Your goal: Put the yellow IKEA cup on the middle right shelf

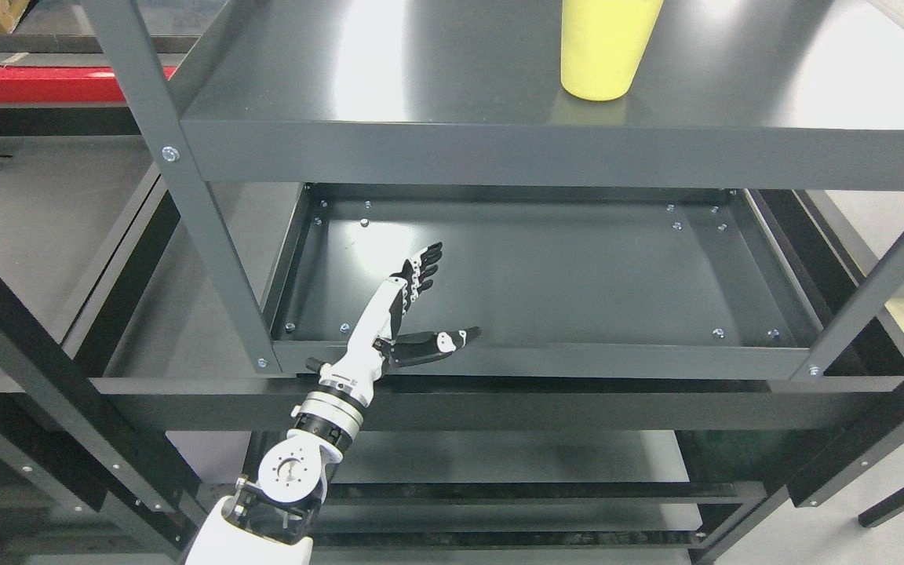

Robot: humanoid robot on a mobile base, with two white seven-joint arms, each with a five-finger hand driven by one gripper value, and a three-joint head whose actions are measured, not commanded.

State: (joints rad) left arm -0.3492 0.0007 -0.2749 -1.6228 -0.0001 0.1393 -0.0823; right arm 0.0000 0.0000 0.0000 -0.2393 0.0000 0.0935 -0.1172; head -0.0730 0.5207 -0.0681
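While left hand (409,314) spread low, yellow cup (603,49) stands well above-right.

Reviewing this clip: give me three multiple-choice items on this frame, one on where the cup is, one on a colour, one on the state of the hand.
1. Where does the yellow cup stand?
A. On the upper shelf, toward its right
B. On the tray-like shelf below
C. In the robot's hand

2. What colour is the shelving frame?
A. White
B. Dark grey
C. Yellow

3. What state is the left hand in?
A. Closed around the cup
B. Curled into a fist
C. Fingers spread, holding nothing

Answers:
1 A: the cup rests on the top surface, at the picture's upper right, its top cut off by the edge.
2 B: posts and shelves are all dark grey metal.
3 C: the fingers are extended with the thumb apart, over the lower shelf, far from the cup.
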